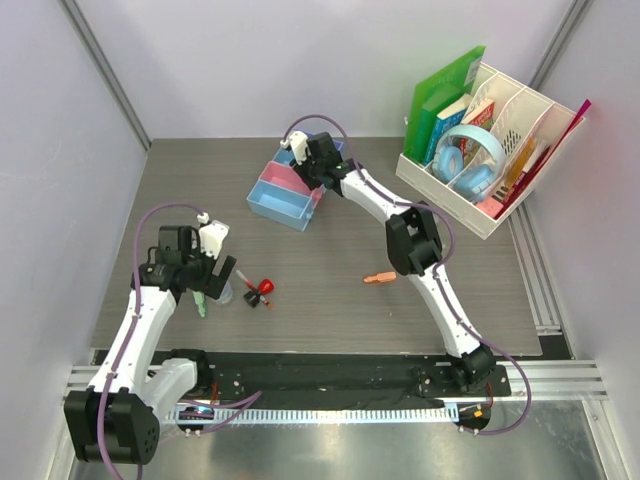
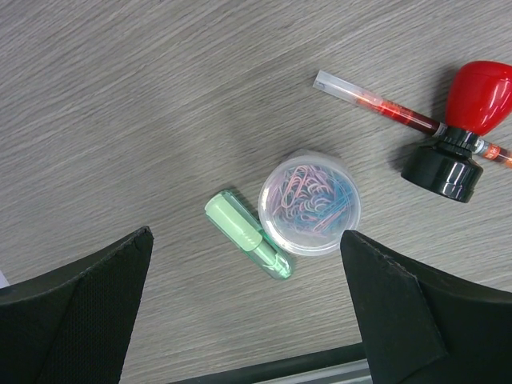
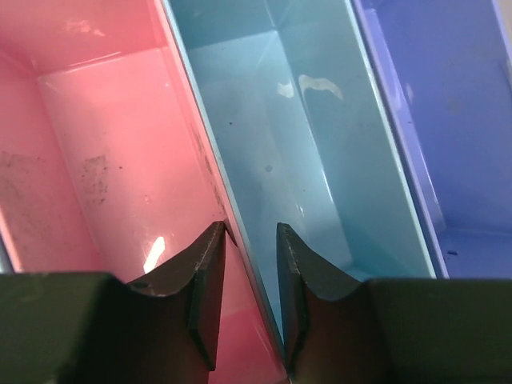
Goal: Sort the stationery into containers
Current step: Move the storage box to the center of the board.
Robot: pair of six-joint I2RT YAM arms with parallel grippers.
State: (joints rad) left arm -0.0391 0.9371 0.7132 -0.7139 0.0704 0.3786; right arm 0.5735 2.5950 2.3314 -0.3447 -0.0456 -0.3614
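Stationery tub [image 2: 310,232], clear round plastic, holds pastel clips [image 2: 308,196]; ribbed green piece [image 2: 240,228] touches it; left gripper [image 2: 246,240] wide; right gripper [image 3: 250,232] narrow, straddling the wall between glossy pink tray [image 3: 96,144] and blue tray [image 3: 272,144]; grip unclear.

green piece [image 2: 244,232] against disc [image 2: 310,202], tray wall [image 3: 210,160] between fingers [image 3: 206,280]

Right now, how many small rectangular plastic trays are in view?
4, in a row: a light blue tray nearest the arms' bases, then a pink tray, a second light blue tray and a purple-blue tray. The right arm may hide more.
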